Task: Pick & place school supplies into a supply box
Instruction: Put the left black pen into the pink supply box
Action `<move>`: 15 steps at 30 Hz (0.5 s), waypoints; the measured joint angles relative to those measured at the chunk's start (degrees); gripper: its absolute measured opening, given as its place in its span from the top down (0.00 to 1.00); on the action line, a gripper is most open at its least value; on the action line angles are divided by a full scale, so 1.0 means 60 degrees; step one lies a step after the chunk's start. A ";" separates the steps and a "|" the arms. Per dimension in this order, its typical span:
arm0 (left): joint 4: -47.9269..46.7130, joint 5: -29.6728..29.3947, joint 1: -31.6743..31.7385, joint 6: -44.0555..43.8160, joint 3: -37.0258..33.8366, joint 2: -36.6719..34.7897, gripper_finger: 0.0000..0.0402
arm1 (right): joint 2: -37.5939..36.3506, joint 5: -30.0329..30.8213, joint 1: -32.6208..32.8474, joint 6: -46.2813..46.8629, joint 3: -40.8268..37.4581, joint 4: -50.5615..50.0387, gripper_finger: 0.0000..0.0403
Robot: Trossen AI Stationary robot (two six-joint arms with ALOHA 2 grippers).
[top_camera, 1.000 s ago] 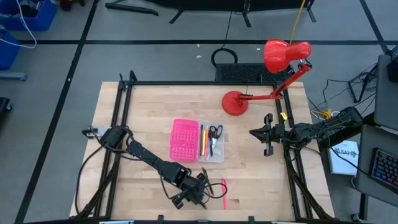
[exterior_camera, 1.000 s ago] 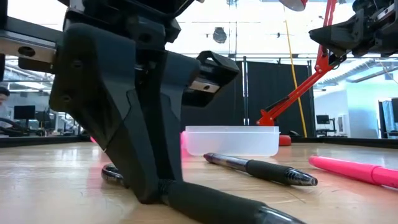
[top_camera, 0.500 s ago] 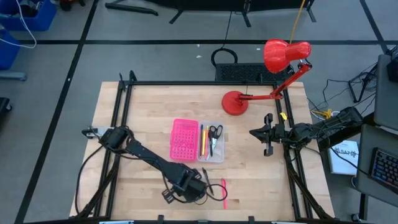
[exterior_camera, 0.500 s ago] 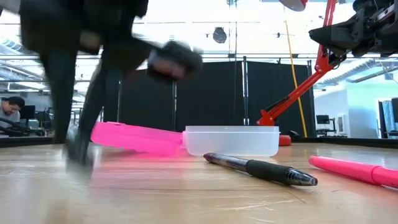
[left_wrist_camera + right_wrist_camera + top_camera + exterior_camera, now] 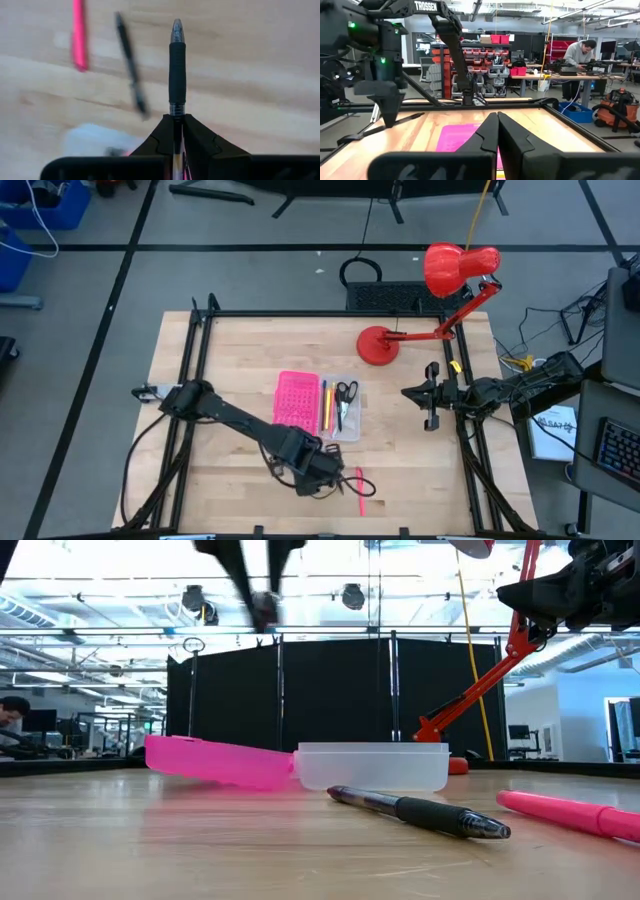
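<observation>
**A:** Black pen [image 5: 177, 70] is up off the counter [image 5: 220, 350], clamped between the left gripper [image 5: 177, 118]'s fingers [image 5: 161, 135], tip sticking straight out ahead of them.

**B:** And below those fingers?

**A:** Two more supplies lying loose on the wood: a second black pen [image 5: 420, 811] and a pink pen [image 5: 575, 814], side by side, apart from each other. From above the pink pen sits just beside the left gripper [image 5: 318, 476], on its inner side.

**B:** Where's the supply box [image 5: 318, 407]?

**A:** Just beyond the left fingers, toward the middle of the counter, lying open. The pink half [image 5: 215, 760] is spread out next to the clear tray [image 5: 372, 766]. Inside the tray: black-handled scissors [image 5: 345, 394] and a few slim pens, one yellow, one pink.

**B:** The other arm?

**A:** Right gripper [image 5: 428, 409] is parked well off at the counter's far side, fingers [image 5: 485, 136] pressed together on nothing, pointing across toward the box.

**B:** Anything else?

**A:** A red desk lamp [image 5: 440, 290] behind the box, its base on the counter near the right arm. A person at a workbench in the room beyond.
</observation>
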 joint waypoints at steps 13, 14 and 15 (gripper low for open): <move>0.0766 -0.0290 0.1868 0.4781 0.0260 -0.0004 0.93 | 0.0000 0.0011 -0.0002 -0.0234 0.0000 -0.0002 1.00; 0.0910 0.0172 0.2029 0.5044 0.0263 -0.0004 0.93 | -0.0004 0.0011 -0.0002 -0.0231 0.0000 0.0011 1.00; 0.1009 0.0579 0.2188 0.5297 0.0266 -0.0004 0.93 | -0.0004 0.0013 -0.0002 -0.0231 0.0000 0.0011 1.00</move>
